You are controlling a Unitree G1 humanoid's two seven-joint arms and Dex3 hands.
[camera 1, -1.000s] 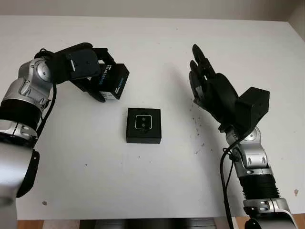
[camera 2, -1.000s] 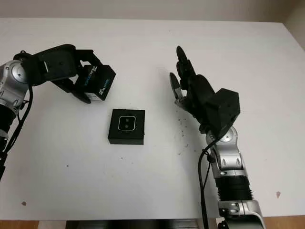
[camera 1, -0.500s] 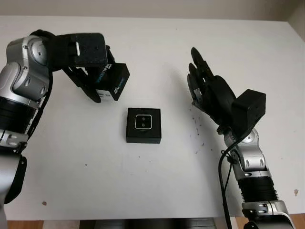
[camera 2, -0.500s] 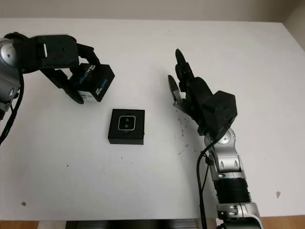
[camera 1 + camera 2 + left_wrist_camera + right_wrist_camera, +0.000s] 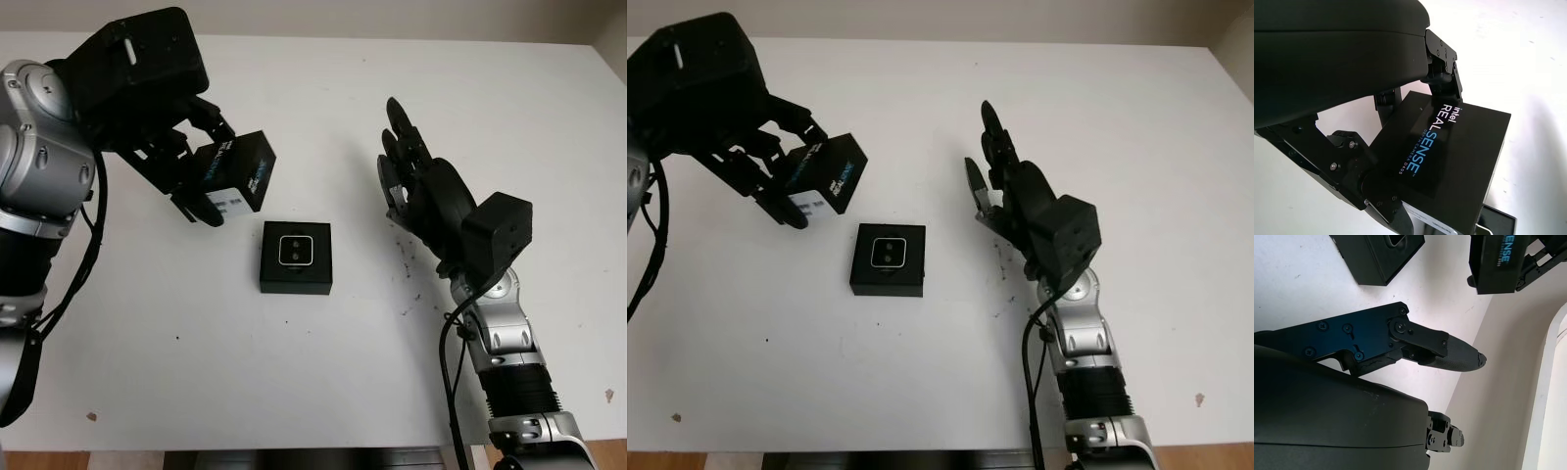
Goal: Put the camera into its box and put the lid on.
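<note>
While clenched on the tilted lid (image 5: 233, 176) above the table (image 5: 313, 392), left hand (image 5: 181, 166) raised; right hand (image 5: 416, 186) released, upright.

A white table (image 5: 323, 392) spread across the scene. Small dark specks (image 5: 405, 257) dotted its surface right of centre. Another brownish speck (image 5: 90, 417) sat near its front left edge.

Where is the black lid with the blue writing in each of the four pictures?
Left eye view: the lid is at upper left, held in the left hand.
Right eye view: upper left again.
Left wrist view: middle, REALSENSE lettering showing.
Right wrist view: at the picture's top right corner.
Shared landmark: the open box with the camera sits on the table just beside it.
</note>
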